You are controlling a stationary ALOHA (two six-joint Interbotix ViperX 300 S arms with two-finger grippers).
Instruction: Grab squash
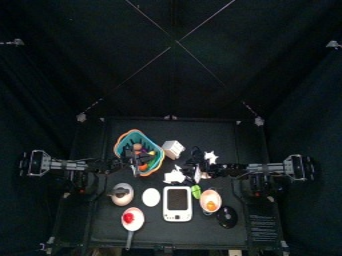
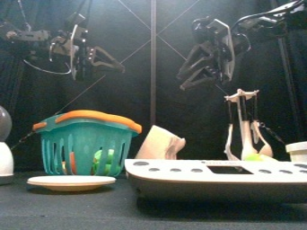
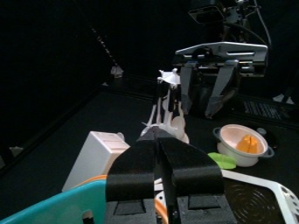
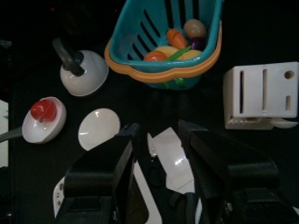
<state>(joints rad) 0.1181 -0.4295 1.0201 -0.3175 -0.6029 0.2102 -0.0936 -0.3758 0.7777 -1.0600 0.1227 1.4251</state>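
Note:
A teal basket with an orange rim stands at the back left of the table and holds several vegetables. In the right wrist view the basket shows a yellow piece that may be the squash, beside orange pieces and a brown round one. My left gripper is shut and empty, hanging high over the basket's near rim. My right gripper is open and empty, high above the table and apart from the basket. In the front view only the left gripper hangs well above the basket.
A white knife block stands right of the basket. A white toy stove lies at the front middle. A bowl with an orange thing, a white plate, a frying pan with a red thing and a utensil rack stand around.

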